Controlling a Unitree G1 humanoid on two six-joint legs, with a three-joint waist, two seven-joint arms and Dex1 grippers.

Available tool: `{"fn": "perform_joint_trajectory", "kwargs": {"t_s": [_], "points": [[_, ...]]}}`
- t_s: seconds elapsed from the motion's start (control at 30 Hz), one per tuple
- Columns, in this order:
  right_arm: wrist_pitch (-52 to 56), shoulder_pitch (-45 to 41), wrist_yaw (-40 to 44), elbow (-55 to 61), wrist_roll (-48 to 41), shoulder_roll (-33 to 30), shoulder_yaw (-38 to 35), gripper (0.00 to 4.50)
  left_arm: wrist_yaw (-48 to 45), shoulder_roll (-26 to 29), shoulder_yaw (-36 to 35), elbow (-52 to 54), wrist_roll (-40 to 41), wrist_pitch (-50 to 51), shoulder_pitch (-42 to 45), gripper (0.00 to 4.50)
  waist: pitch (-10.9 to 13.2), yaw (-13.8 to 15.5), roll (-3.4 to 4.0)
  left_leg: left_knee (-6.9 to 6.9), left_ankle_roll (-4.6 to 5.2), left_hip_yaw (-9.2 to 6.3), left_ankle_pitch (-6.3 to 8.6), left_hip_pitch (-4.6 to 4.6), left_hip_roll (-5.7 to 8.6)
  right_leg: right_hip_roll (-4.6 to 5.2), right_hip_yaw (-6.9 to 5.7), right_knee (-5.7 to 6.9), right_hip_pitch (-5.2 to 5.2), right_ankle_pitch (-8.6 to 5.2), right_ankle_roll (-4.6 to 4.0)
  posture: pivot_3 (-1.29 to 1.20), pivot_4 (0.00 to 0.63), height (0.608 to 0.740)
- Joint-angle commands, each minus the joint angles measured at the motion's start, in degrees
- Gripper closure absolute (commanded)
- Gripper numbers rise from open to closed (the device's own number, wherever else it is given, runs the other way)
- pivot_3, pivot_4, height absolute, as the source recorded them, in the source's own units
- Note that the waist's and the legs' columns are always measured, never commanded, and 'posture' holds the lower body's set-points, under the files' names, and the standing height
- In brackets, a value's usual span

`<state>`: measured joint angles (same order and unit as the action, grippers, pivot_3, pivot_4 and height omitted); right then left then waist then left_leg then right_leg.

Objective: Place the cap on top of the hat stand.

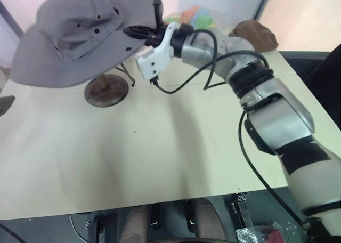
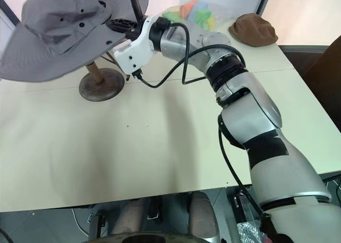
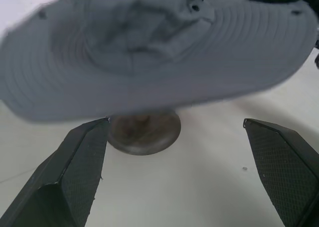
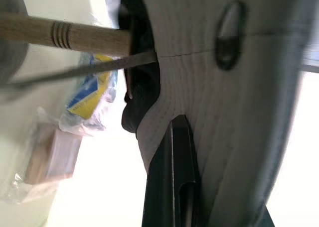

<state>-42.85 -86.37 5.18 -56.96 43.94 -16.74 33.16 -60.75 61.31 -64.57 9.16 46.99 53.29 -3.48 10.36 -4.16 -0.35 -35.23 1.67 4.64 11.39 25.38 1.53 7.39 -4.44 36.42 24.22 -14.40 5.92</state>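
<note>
head pair overhead — wrists close, sharing cap

The cap is matt grey stitched cloth with small metal eyelets, the hat stand dark, worn wood on a paler turned stem — and the table smooth, pale and matt.

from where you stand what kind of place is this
Probably an indoor lab or test room, set up for handling trials: a plain pale table holds a hat stand under a grey cap, a spare brown cap and bagged colourful items.
</note>
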Motion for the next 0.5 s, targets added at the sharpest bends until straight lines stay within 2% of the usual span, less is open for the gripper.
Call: {"fn": "perform_joint_trajectory", "kwargs": {"t_s": [0.03,0.1,0.27,0.5], "points": [[0.2,3.1,2.9,0.7,-4.9,2.6,-2.3,4.48,0.1,1.3,-2.4,-1.1,0.6,-1.3,0.8,0.0,0.0,0.0,-0.02,0.0,-0.04,0.0,-0.02,-0.01,-0.07,-0.07,-0.01,0.0,-0.02,0.01,-0.04,0.0,0.15,0.734],[1.1,5.0,5.6,0.6,-7.7,4.2,-3.4,4.48,0.0,1.5,-2.2,-1.6,0.4,-1.6,0.9,0.0,0.0,0.0,-0.02,-0.01,-0.01,0.01,-0.09,-0.02,-0.15,-0.15,-0.01,0.0,-0.03,0.04,-0.1,0.0,0.15,0.734],[3.2,8.2,5.9,-0.2,-9.3,7.1,-3.4,4.48,0.3,2.1,-0.4,-2.8,0.3,-2.3,2.3,0.0,0.0,0.1,-0.06,-0.05,0.04,0.0,-0.13,-0.01,-0.19,-0.19,-0.01,0.0,-0.04,0.08,-0.15,0.0,0.15,0.734],[5.2,14.3,-0.7,0.9,-5.2,8.9,-1.1,4.48,-0.5,3.0,-0.1,-3.4,0.0,-2.4,2.4,0.0,-0.1,0.1,-0.15,-0.05,0.01,-0.01,-0.13,-0.04,-0.25,-0.23,-0.01,0.0,-0.06,0.1,-0.19,0.0,0.15,0.734]]}}
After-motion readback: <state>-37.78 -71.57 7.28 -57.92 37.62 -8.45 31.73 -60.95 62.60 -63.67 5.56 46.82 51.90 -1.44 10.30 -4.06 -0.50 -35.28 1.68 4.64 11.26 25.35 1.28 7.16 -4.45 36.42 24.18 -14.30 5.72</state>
